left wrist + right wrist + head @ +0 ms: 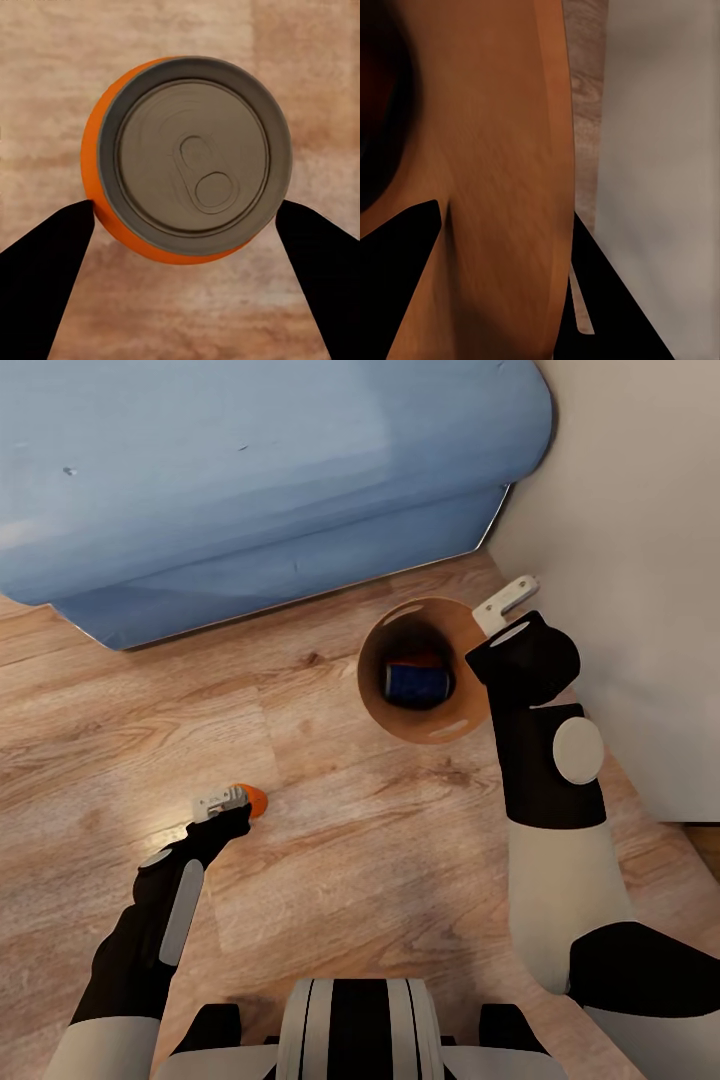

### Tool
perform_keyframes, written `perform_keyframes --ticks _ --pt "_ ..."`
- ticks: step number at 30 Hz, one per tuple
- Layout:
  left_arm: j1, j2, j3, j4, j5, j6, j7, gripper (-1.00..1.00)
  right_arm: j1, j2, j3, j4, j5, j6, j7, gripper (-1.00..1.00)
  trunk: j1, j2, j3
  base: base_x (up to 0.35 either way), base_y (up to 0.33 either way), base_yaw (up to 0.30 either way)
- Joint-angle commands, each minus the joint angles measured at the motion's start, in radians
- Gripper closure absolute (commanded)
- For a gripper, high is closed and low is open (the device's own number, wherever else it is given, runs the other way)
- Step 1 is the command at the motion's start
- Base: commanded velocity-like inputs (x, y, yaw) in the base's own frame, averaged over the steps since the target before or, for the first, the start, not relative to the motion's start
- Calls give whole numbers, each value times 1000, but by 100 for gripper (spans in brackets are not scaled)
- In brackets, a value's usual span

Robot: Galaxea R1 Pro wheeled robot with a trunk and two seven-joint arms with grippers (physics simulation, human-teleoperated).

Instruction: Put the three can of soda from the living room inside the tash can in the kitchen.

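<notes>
Head view first: I see my left pincer [228, 800] low over the wood-plank floor [330, 880] with the orange soda can [254, 799] at its tip. On the left wrist view that orange can [187, 161] stands upright between my two dark fingers [45, 262], silver top and pull tab facing the camera; one finger touches the can's side, the other sits just beside its rim, so I read the pincer as closed around the can, though I cannot tell how firmly.

My right pincer [505, 600] is at the rim of the trash can [375, 695], on the side nearest the beige wall [640, 560]. On the right wrist view the copper-brown rim and inner wall [495, 172] run between my fingers [619, 300], one finger inside the bin and one outside; the fingers look clamped on the rim.

Inside the bin, below the right pincer, a dark blue soda can [418, 682] lies on its side with a bit of orange behind it. Beyond the bin is the light blue sofa [250, 480].
</notes>
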Motion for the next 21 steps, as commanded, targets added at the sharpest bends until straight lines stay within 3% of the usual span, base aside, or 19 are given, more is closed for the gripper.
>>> perform_keyframes --ticks 1,16,21 --pt "1 0 1 1 -3 -1 0 100 0 0 0 0 4 0 -1 100 0 0 0 0 0 0" --pt "0 -1 2 3 -4 0 0 100 1 0 0 0 4 0 -1 100 0 0 0 0 0 0" --pt "-1 -1 3 28 -5 1 2 100 0 0 0 0 4 0 -1 100 -2 1 19 0 0 0"
